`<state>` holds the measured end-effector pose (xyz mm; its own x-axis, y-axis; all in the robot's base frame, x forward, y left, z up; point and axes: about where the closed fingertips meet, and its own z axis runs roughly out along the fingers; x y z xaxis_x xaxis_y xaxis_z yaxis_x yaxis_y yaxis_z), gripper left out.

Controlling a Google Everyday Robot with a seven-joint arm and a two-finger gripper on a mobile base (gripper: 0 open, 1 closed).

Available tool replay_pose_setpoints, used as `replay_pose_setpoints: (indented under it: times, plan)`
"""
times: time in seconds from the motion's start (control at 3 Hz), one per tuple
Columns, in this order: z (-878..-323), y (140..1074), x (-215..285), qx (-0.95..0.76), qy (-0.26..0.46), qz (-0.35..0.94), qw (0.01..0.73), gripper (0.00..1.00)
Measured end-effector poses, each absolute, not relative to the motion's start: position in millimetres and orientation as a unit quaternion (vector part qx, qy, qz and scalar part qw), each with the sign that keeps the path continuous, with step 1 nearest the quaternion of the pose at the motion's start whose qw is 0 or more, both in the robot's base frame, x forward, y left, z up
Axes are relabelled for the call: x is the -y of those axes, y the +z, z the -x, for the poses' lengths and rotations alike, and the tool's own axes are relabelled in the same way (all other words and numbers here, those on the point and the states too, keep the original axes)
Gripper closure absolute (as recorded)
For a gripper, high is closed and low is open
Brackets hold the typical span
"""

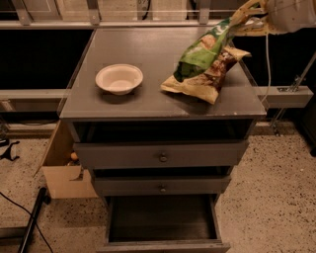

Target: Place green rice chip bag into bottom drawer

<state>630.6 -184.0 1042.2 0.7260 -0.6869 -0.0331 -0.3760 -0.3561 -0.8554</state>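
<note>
Camera view is looking down on a grey tabletop (148,106) with drawers beneath it. At the top right corner the pincer (243,16) is reaching in from the white arm (291,15), hanging above the tabletop's back right part. Its yellowish fingers are pinching together on the top edge of the green rice chip bag (202,52), so the pincer is clamping the bag.

The green rice chip bag is hanging tilted, its upper end raised toward the pincer and its lower end drooping to the left over the brown-and-yellow chip bag (210,81). Whether the two bags are touching is hard to tell, since the green one is overlapping the other. The brown-and-yellow chip bag is lying flat on the right side of the tabletop, one corner pointing toward the front edge. A pale bowl (119,78) is sitting upright on the left half, well apart from both bags.

Below the tabletop, two grey drawer fronts (160,157) with small round knobs are showing, one above the other. Under them the bottom drawer (160,217) is standing pulled out toward the camera, its dark floor showing between low side walls.

To the left, a cardboard box (61,180) is resting on the speckled floor (276,197) just beside the drawers.
</note>
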Motion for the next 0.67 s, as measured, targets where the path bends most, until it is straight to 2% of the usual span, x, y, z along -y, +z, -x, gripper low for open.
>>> replay_pose_setpoints:
  times: [0.67]
  plan:
    - [-562,1017,209,-0.270,-0.193,0.834,0.441,1.00]
